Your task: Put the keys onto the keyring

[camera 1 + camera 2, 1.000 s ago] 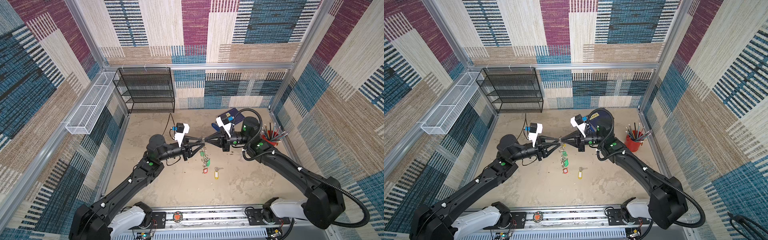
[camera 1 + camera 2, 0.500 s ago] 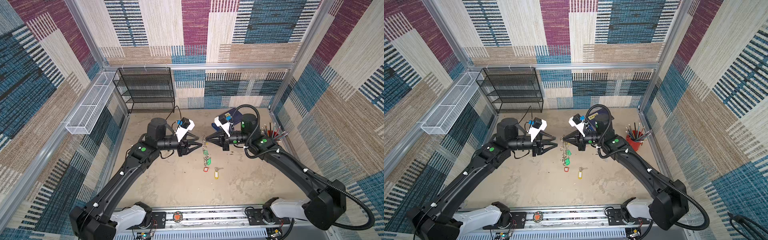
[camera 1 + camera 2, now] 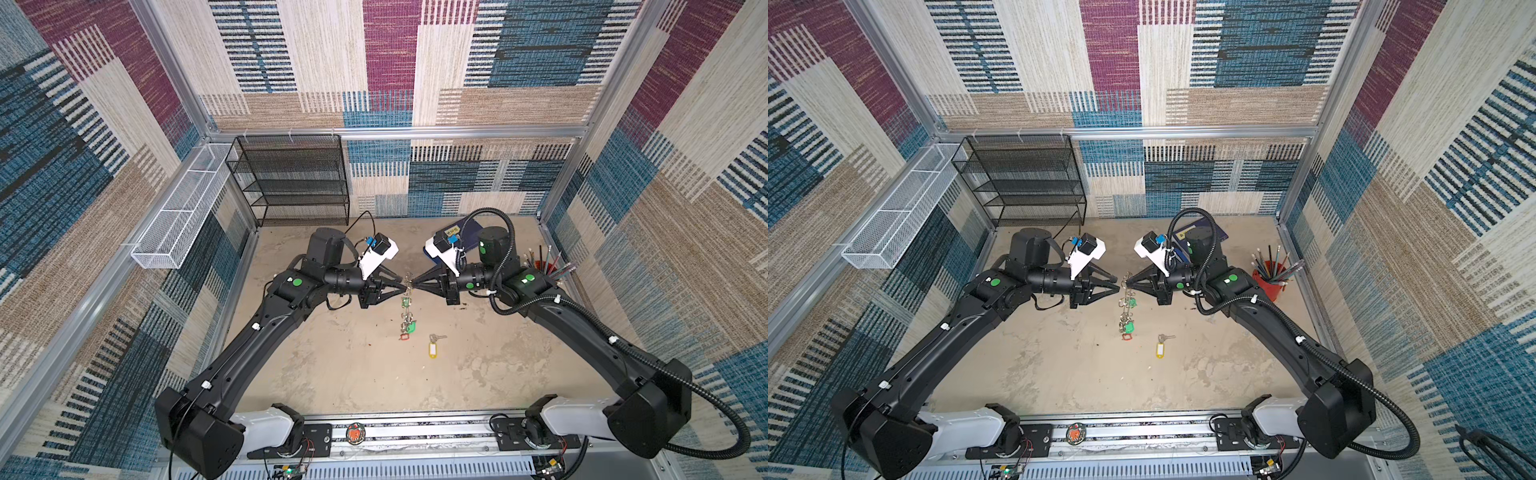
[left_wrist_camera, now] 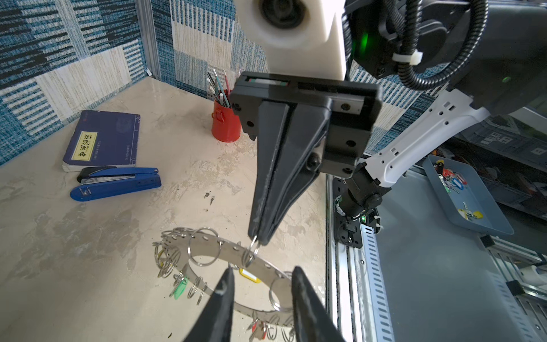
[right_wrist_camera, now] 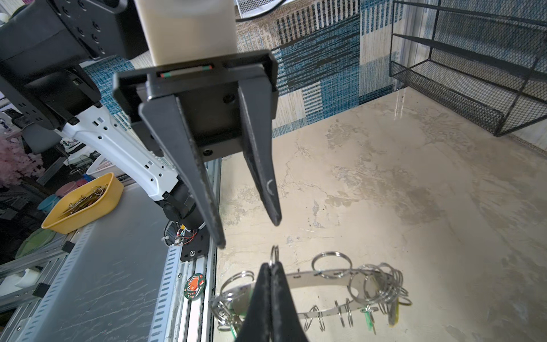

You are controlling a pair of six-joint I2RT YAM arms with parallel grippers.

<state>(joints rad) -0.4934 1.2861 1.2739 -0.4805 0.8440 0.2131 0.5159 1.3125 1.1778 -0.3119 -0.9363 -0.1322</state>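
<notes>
A robotics lab test cell. An aluminium-profile frame [image 3: 399, 132] boxes in walls of patchwork woven carpet panels [image 3: 390, 54] around a mottled beige surface [image 3: 353, 374]. A black jointed left arm [image 3: 257, 332] and a matching right arm [image 3: 582, 324] are mounted on a slotted metal rail [image 3: 415, 432] with bare wiring [image 5: 185, 234]. Beyond the rail sit a yellow plastic parts bin [image 5: 88, 213] and a blue-grey plastic tray [image 4: 488, 204].

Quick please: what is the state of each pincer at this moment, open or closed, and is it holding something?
Left pincer: open, holding nothing.
Right pincer: closed on a split ring of the keyring.
</notes>
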